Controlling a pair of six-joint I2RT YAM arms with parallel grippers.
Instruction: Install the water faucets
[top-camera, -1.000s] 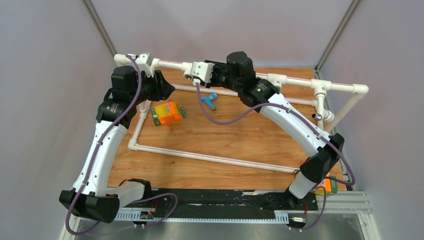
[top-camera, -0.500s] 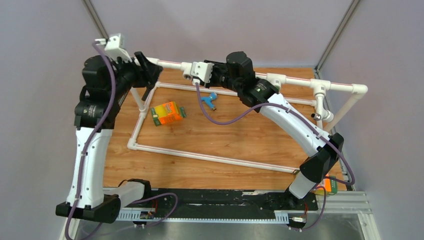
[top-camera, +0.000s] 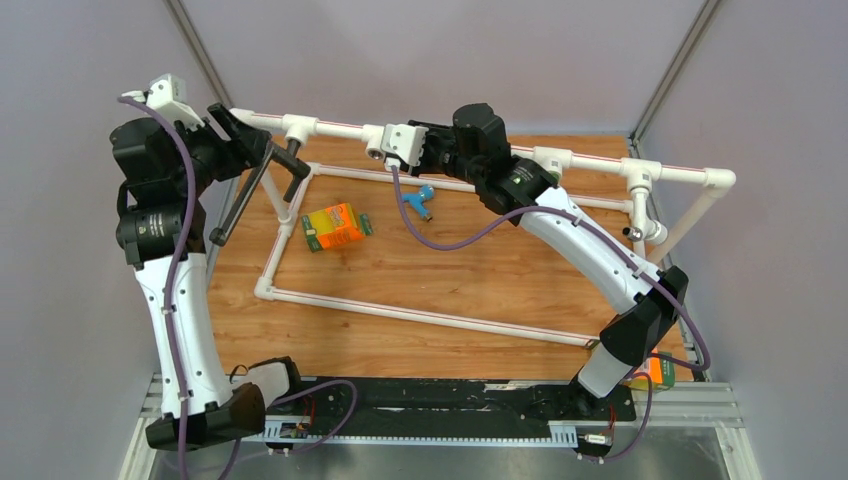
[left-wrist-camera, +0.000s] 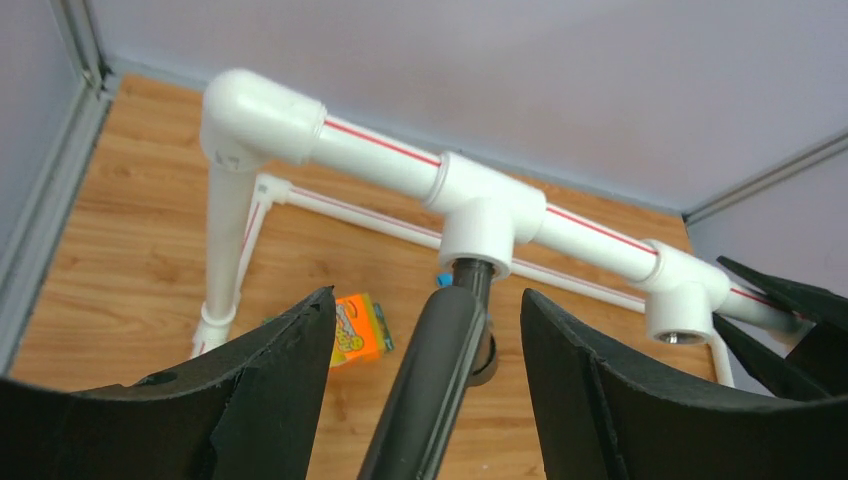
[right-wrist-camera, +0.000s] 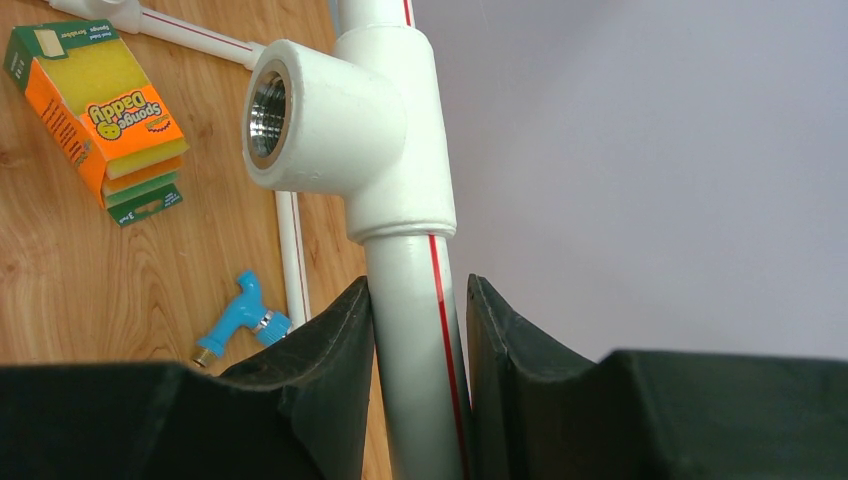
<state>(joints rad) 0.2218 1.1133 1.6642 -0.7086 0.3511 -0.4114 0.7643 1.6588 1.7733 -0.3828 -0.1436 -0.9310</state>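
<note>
At the frame's left end, the left gripper (left-wrist-camera: 427, 300) has drawn back and spread its jaws wide, leaving the long dark faucet (top-camera: 247, 192) hanging from the tee socket (left-wrist-camera: 490, 215) between them, untouched. That tap looks installed, though how tightly I cannot tell. The right gripper (right-wrist-camera: 417, 290) pinches the white pipe (right-wrist-camera: 410, 400) just right of the empty middle socket (right-wrist-camera: 268, 112), while the blue faucet (top-camera: 422, 198) lies on the table (top-camera: 480, 270), probably next.

You were in a robotics lab cell: plain lilac panels (top-camera: 90, 60) boxed in a wood-grain tabletop (top-camera: 450, 270) carrying a white pipe frame (top-camera: 420, 313), with aluminium rail (top-camera: 700, 402) at lower right.
</note>
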